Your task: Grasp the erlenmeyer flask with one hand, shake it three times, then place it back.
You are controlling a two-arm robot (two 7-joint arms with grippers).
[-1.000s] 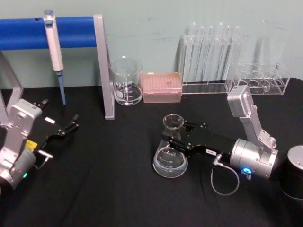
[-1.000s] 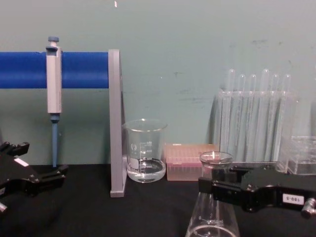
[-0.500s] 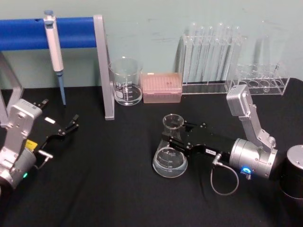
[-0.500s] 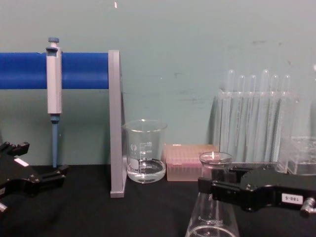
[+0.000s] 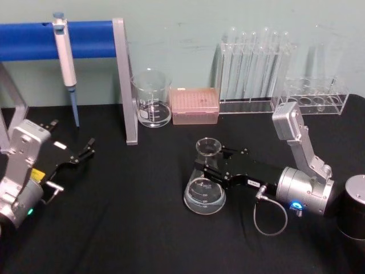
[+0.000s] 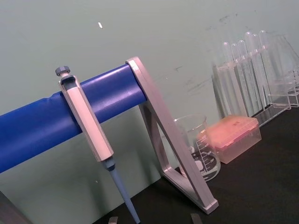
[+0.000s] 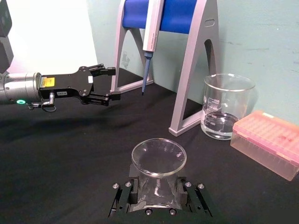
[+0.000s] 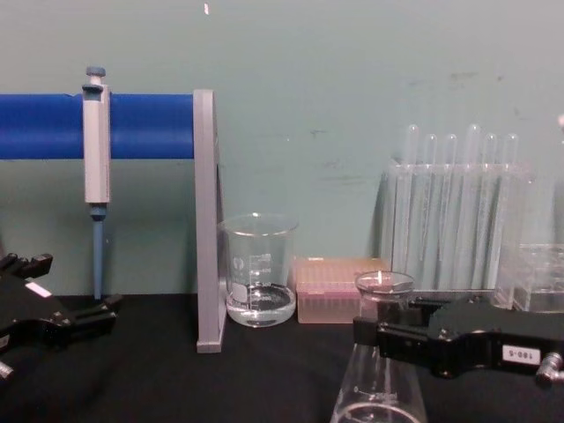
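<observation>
one grasp set: clamped snug on flask [image 5: 205,194] neck with right gripper [image 5: 210,165]; next open, let go; left gripper [image 5: 85,151] parked, jaws apart.

A lab: test tubes [image 5: 254,63], beaker [image 5: 151,98], hanging pipette [image 5: 64,57].
</observation>
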